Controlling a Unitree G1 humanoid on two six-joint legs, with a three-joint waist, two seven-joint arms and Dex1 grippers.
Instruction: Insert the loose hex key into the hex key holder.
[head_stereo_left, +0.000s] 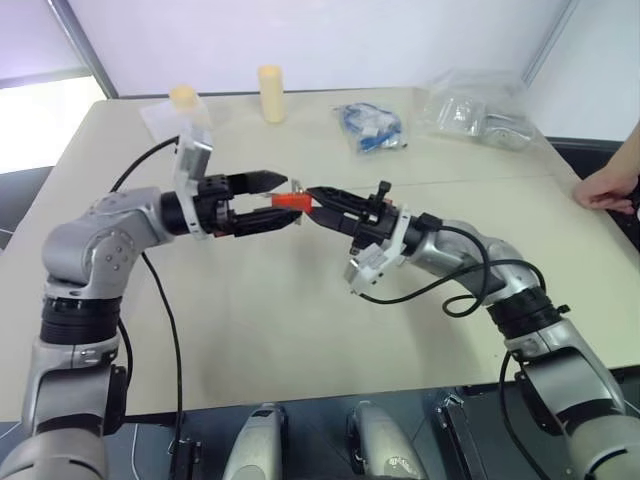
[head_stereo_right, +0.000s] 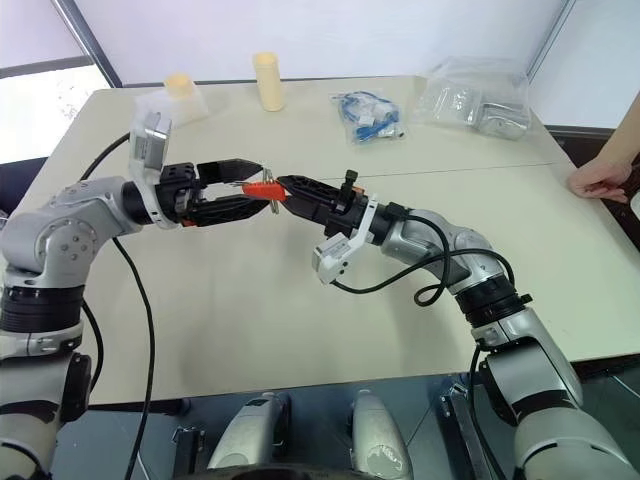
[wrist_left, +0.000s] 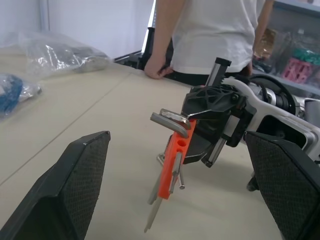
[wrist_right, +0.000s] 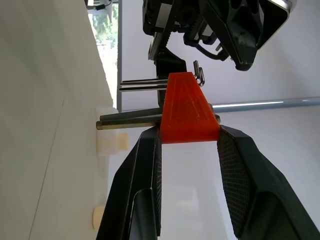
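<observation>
Right gripper (wrist_right: 189, 145) clamps hex key holder (wrist_right: 189, 107); left gripper (head_stereo_left: 278, 202) flanks it.

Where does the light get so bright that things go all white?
Left eye view: the window at the far left glares blank white. Right wrist view: white daylight blazes behind the hex key holder gripped in the right pincer. Left wrist view: the plastic bag glints with shiny spots.
</observation>
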